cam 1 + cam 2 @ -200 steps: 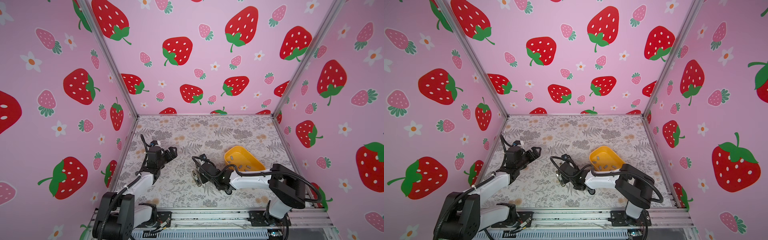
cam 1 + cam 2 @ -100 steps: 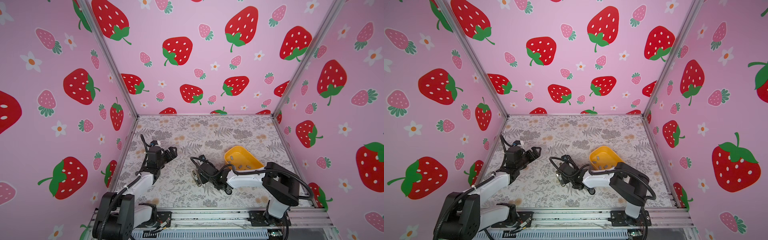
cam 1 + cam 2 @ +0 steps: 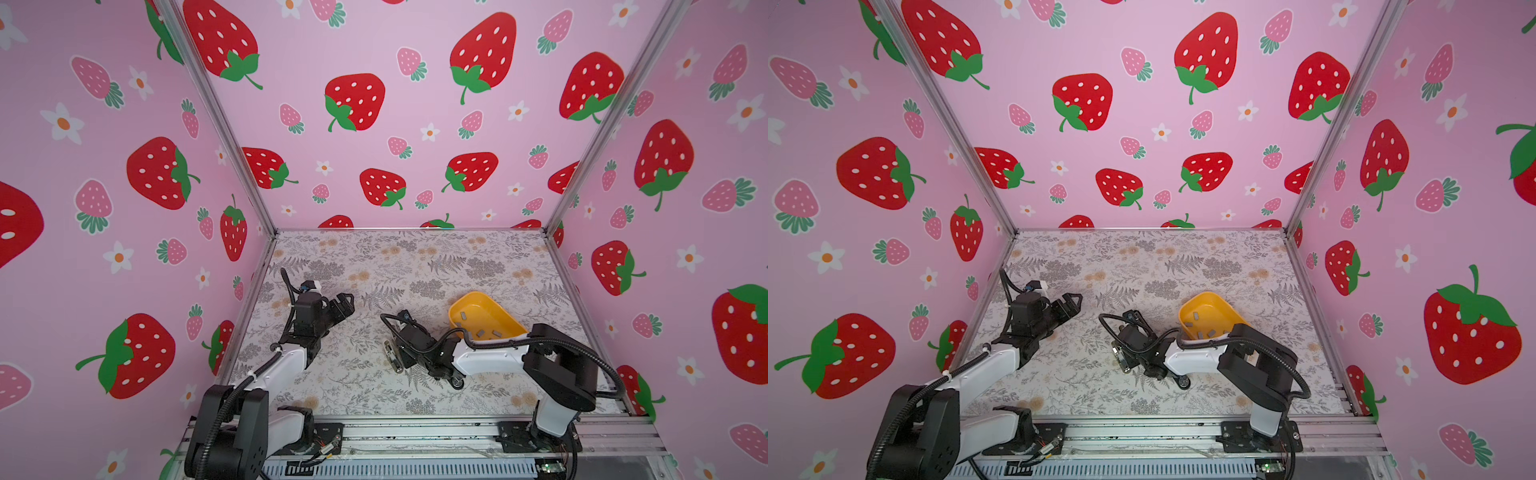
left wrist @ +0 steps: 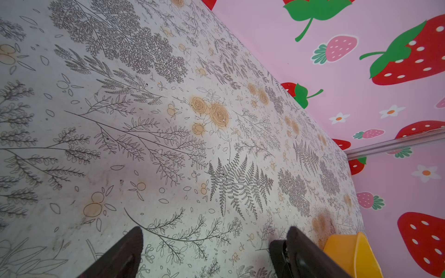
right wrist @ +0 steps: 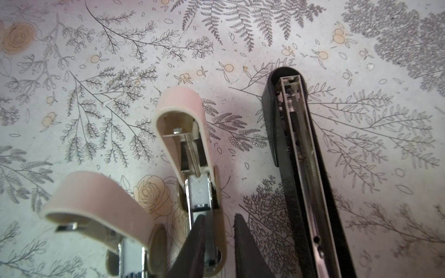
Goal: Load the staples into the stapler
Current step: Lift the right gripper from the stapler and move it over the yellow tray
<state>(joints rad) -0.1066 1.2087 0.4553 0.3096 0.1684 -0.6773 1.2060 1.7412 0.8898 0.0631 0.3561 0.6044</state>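
- Where the right wrist view looks down on it, right gripper (image 5: 219, 216) shows jaws nearly together, narrow gap btwn; whether they nip anything: cannot tell.
- One finger (image 5: 196, 240) overlaps the metal track of one of two separate pink staplers (image 5: 183, 134), which lie open side by side. Contact not confirmed.
- Black stapler (image 5: 301, 168) lies flat just beside the pink staplers, apart from them; top open, channel w/ spring exposed.
- In both top views this group sits on the table left of yellow tray (image 3: 490, 309), near it, mostly hidden under the right arm.
- Staples (image 3: 480, 332): several small grey strips loose on the tray floor, i.e. inside the tray; same in a top view (image 3: 1200, 334).
- Left gripper (image 3: 347, 305): jaws spread wide, only table print seen btwn the fingers in left wrist view. Pos.: well left of tray, low over the table.
- Table (image 3: 415, 266): floral print, runs on behind the tray to pink strawberry walls.
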